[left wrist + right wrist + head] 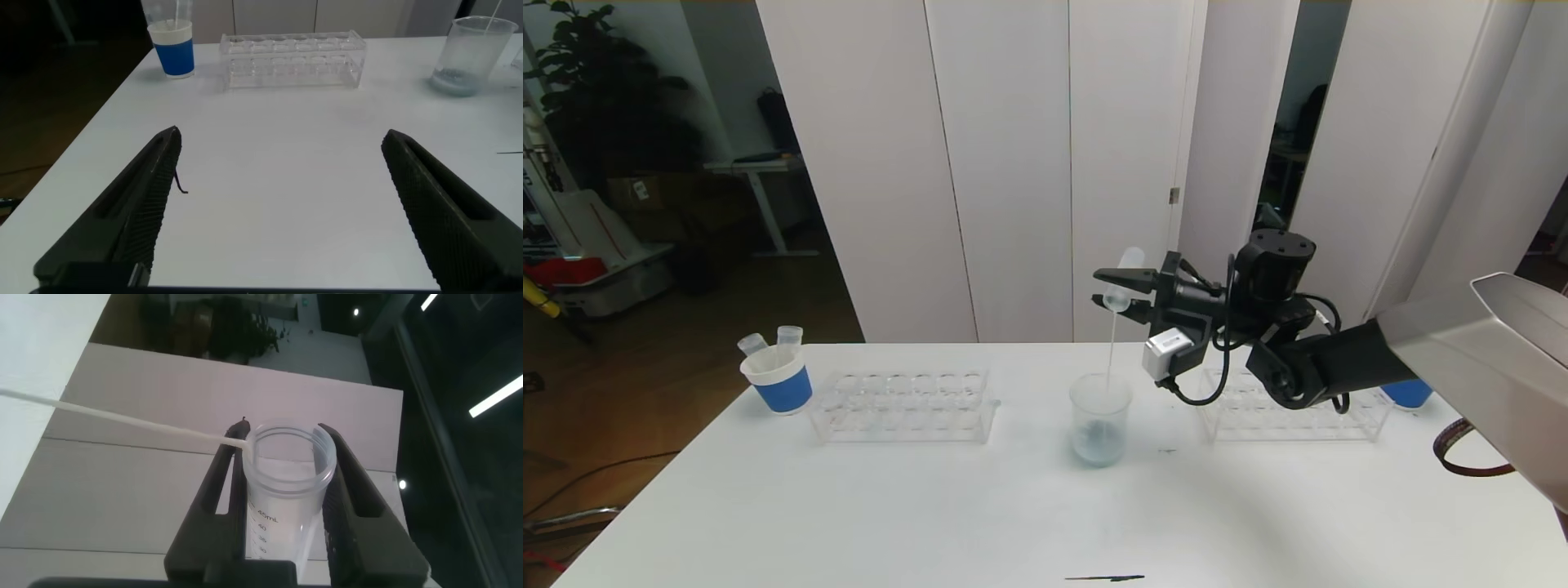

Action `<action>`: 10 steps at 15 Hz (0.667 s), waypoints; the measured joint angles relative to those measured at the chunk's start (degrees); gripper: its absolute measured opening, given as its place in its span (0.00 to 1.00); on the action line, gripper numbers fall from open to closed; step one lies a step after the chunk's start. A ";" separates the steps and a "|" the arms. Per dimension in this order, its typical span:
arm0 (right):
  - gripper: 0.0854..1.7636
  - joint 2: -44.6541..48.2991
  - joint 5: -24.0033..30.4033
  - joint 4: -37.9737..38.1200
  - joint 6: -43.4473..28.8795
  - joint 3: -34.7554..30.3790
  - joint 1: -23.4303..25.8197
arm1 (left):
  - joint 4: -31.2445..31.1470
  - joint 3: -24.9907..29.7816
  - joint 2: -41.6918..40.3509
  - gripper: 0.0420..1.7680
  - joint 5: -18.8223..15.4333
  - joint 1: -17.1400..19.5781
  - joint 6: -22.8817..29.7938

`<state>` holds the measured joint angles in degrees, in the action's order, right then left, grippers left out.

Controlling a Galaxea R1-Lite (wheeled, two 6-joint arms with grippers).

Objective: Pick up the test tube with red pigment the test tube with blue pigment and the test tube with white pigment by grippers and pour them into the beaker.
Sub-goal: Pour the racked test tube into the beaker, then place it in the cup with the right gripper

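**White tube tipped over beaker, stream falling**

The right end effector (pixel 1125 292) is clamped on the test tube with white pigment (pixel 1124 278), held above the beaker (pixel 1101 418). The tube's long axis is steeply tilted, mouth down toward the beaker, base up and away. A thin white stream (pixel 1110 347) drops from its mouth into the beaker, which stands mid-table (pixel 931 506) between two clear racks (pixel 903 404). The right rack is partly hidden by the arm. The left end effector (pixel 282 204) hangs low over the table, jaws wide, holding nothing.
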<state>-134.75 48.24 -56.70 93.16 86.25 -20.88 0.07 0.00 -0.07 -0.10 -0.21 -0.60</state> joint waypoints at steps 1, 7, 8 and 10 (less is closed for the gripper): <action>0.30 -0.04 0.40 -0.02 0.46 0.40 0.00 | 0.00 0.00 0.00 0.99 0.00 0.00 -0.02; 0.30 -0.69 1.48 0.04 1.68 2.94 -0.28 | 0.00 0.00 0.00 0.99 0.00 0.00 -0.02; 0.30 -0.69 1.49 0.02 1.77 3.35 -0.39 | 0.00 0.00 0.00 0.99 0.00 0.00 0.00; 0.30 -0.33 0.46 0.06 1.29 3.47 -0.65 | 0.00 0.00 0.00 0.99 0.00 0.00 -0.02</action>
<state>-135.08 48.70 -56.64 94.45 89.72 -21.53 0.07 0.00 -0.07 -0.10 -0.21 -0.62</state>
